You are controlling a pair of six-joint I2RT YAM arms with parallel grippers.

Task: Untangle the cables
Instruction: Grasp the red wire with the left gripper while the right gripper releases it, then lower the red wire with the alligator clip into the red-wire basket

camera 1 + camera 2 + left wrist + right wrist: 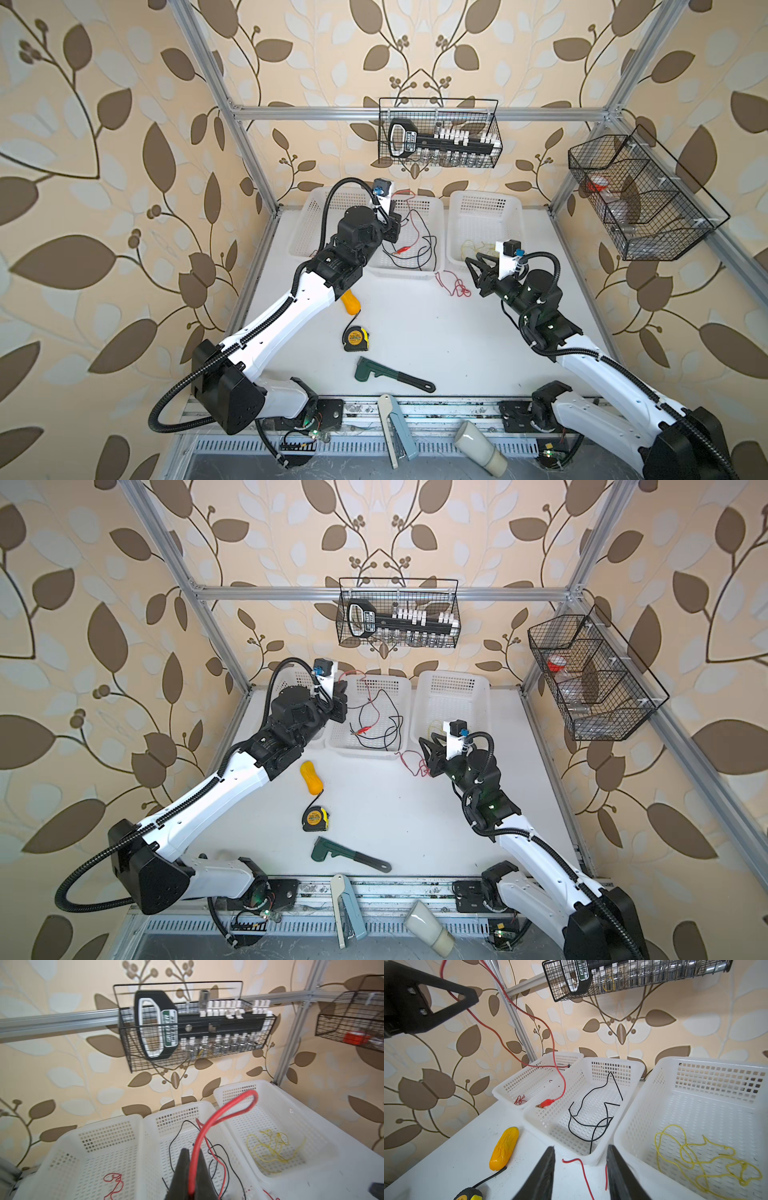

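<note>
Bench: the white bench point(419, 328) carried three white perforated plastic baskets point(484, 196) along its far edge.
Left gripper: the left gripper point(192, 1159) hung above the middle basket point(638, 1068), pinched tight on a thin red cable point(255, 1097) that ran down to a red clip point(547, 1103) inside.
Right gripper: the right gripper point(580, 1150) stood partly spread and empty, well above the bench.
Loose cables: a second red cable point(583, 1169) lay on the bench below the right gripper; a thin black cable point(591, 1140) lay in the middle basket and a thin yellow cable point(708, 1162) in the right basket point(654, 1068).
</note>
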